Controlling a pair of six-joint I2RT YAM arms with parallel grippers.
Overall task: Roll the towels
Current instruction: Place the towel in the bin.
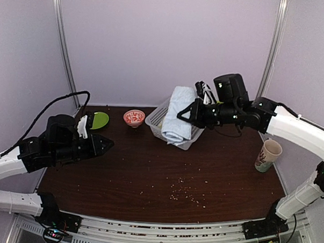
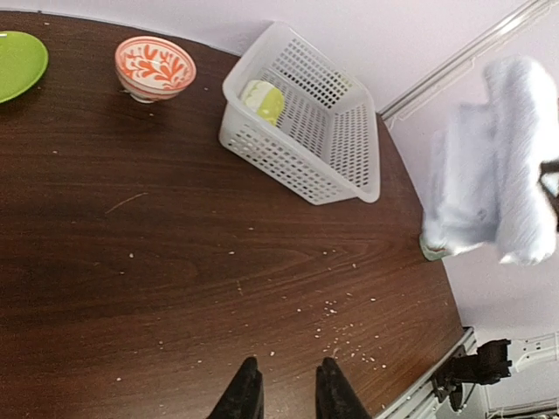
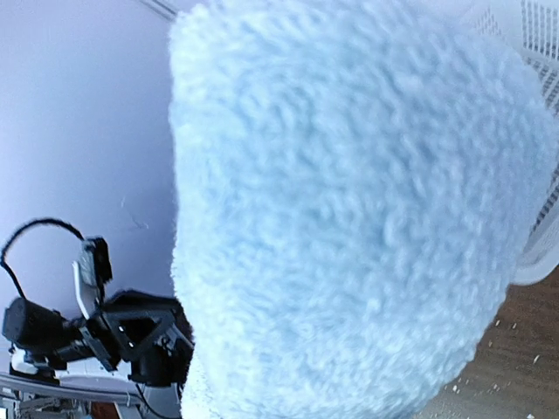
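You have two arms at work and two towels in play. Nearest you, on the dark wooden table (image 1: 122, 173), lies a scatter of pale crumbs (image 1: 183, 191), too small and too many to count. Past them stand one paper cup (image 1: 267, 155) at the right edge, one white mesh basket (image 1: 185, 144) near the middle of the far side, one red-and-white patterned bowl (image 1: 133, 118) to its left, and one green plate (image 1: 99, 119) further left.

The pale blue towel (image 1: 177, 114) is plain, thick and fluffy, gathered into a long folded bundle. It hangs in the air over the basket, clear of the table, and fills nearly all of your right wrist view. The lime-green towel (image 2: 264, 100) sits inside the basket, in the corner nearest the bowl. Only a small bundled piece with some white on it shows, and you cannot make out its print.

Your left arm is raised well above the left side of the table, reaching forward, its left gripper (image 2: 288, 367) near the plate. Its fingers stand a little apart with nothing between them. Your right arm stretches in from the right, raised above the table and pointing left. The right gripper (image 1: 186, 115) is clamped on the side of the pale blue towel, its fingertips buried in the cloth.
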